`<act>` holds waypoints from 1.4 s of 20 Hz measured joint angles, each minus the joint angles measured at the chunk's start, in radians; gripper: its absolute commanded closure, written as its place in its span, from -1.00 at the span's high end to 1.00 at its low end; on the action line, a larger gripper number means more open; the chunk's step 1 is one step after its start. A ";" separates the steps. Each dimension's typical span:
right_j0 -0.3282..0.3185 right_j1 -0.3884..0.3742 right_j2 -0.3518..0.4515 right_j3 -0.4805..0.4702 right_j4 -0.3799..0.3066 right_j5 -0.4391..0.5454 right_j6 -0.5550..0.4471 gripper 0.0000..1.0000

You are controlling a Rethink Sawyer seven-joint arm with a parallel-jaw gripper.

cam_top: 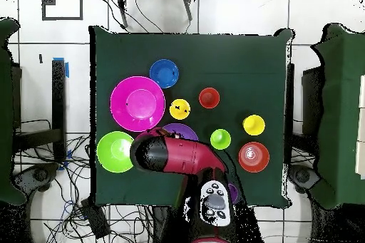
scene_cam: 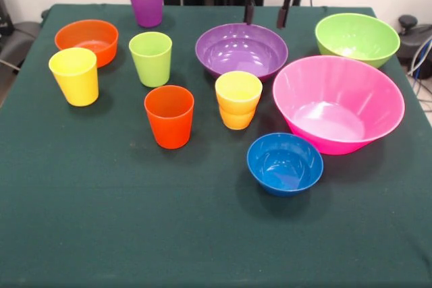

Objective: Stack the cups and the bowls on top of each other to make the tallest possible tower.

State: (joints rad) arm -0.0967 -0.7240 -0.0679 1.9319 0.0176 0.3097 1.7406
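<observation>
Arm (cam_top: 178, 156) lowered; jaws apart, seemingly empty, above purple bowl (scene_cam: 241, 50)

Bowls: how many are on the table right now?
5: orange bowl far left in the front view, purple bowl under the gripper, lime green bowl, pink bowl, blue bowl nearest the camera.
</observation>
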 measured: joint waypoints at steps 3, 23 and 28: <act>0.016 0.006 0.000 0.000 0.012 -0.002 0.001 1.00; 0.088 0.018 0.016 0.003 0.078 -0.047 0.155 1.00; 0.089 0.061 0.020 0.005 0.078 -0.121 0.192 1.00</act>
State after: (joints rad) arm -0.0081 -0.6625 -0.0482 1.9374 0.0960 0.1883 1.9322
